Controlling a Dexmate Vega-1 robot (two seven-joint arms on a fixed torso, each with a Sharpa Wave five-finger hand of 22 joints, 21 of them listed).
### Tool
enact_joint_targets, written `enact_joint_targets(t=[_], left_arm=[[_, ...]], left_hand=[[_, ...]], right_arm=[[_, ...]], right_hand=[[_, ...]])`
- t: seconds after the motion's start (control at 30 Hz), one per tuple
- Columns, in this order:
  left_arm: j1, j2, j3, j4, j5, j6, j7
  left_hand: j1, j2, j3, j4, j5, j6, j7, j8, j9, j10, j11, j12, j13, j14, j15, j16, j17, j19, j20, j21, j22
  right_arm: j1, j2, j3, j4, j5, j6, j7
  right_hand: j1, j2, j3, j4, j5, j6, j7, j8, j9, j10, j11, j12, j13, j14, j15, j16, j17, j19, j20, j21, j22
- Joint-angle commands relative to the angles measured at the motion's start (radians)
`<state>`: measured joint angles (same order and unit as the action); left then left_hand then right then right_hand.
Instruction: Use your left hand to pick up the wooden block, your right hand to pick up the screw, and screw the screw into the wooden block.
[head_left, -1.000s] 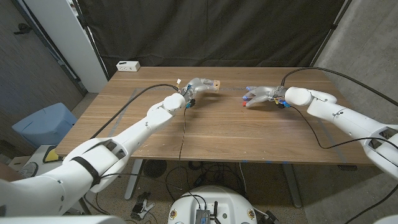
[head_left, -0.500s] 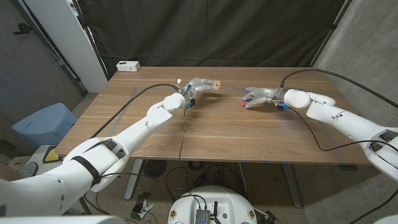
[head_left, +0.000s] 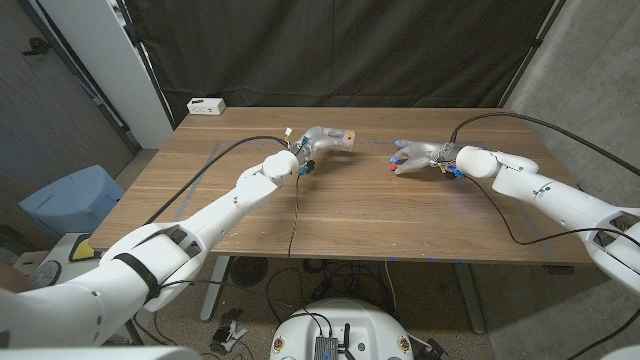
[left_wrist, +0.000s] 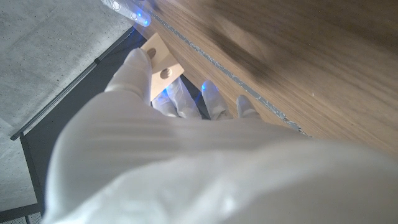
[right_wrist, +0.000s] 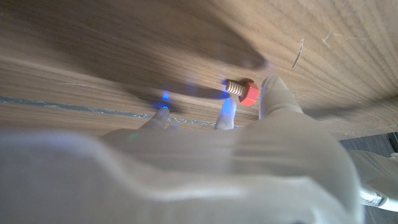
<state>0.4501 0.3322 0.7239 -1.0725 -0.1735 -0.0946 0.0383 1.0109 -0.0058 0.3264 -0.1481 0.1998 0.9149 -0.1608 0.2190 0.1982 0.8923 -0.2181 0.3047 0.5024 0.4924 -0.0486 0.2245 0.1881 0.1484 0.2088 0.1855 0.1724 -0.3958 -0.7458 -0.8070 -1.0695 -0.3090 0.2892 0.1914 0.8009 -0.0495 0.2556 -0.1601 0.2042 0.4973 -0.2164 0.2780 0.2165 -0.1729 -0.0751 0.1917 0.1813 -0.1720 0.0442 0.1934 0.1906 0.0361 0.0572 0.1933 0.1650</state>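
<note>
Since a second ago the right arm's forearm has barely moved, while the right hand (head_left: 418, 156) has stayed low over the screw and the left hand (head_left: 318, 141) has kept the wooden block raised at about the same spot. Nearest, the bare front half of the wooden table (head_left: 380, 215) carries only the black cable (head_left: 295, 215) trailing off its front edge. Past the middle, right of centre, the right hand reaches down with its fingers around the red-headed screw (right_wrist: 242, 91), which lies on the wood touching one fingertip; whether it is already pinched I cannot tell. Left of centre, the left hand pinches the wooden block (left_wrist: 161, 61) above the surface. At the far left corner sits a white box (head_left: 206, 105).
</note>
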Motion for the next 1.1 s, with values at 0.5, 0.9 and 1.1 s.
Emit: enact_joint_targets(t=[0.5,0.9,1.1], left_arm=[[-0.004,-0.002,0.002,0.01,-0.006,0.001,-0.013],[-0.008,-0.005,0.004,0.02,-0.007,-0.001,-0.019],[-0.009,-0.006,0.005,0.022,-0.01,0.0,-0.026]], left_hand=[[-0.01,0.028,0.001,0.003,0.005,0.012,0.003,0.007,0.005,0.002,0.001,-0.006,0.006,-0.001,-0.04,0.001,0.004,-0.004,0.003,0.005,0.002],[-0.011,0.029,-0.001,0.003,0.005,0.013,0.002,0.007,0.005,0.002,0.001,-0.009,0.008,-0.001,-0.039,0.001,0.003,-0.004,0.003,0.005,0.002],[-0.012,0.03,-0.001,0.003,0.006,0.013,0.003,0.007,0.006,0.002,0.0,-0.01,0.008,0.0,-0.039,0.001,0.003,-0.004,0.003,0.005,0.002]], right_arm=[[0.009,0.024,-0.015,0.039,-0.033,0.025,-0.069],[0.008,0.025,-0.017,0.032,-0.04,0.015,-0.081],[0.004,0.026,-0.018,0.031,-0.043,0.013,-0.091]], right_hand=[[0.048,0.001,0.016,-0.006,0.012,0.081,-0.002,0.044,0.015,-0.003,-0.023,0.009,0.003,-0.016,-0.019,0.014,0.0,0.023,-0.002,0.004,0.005],[0.063,0.001,0.019,-0.004,0.016,0.126,-0.002,0.067,0.022,0.012,-0.029,0.01,0.003,-0.006,-0.024,0.015,0.001,0.034,-0.004,0.005,0.006],[0.07,0.002,0.02,-0.002,0.018,0.162,-0.001,0.085,0.027,0.021,-0.031,0.01,0.003,0.003,-0.029,0.017,0.001,0.04,-0.003,0.005,0.006]])
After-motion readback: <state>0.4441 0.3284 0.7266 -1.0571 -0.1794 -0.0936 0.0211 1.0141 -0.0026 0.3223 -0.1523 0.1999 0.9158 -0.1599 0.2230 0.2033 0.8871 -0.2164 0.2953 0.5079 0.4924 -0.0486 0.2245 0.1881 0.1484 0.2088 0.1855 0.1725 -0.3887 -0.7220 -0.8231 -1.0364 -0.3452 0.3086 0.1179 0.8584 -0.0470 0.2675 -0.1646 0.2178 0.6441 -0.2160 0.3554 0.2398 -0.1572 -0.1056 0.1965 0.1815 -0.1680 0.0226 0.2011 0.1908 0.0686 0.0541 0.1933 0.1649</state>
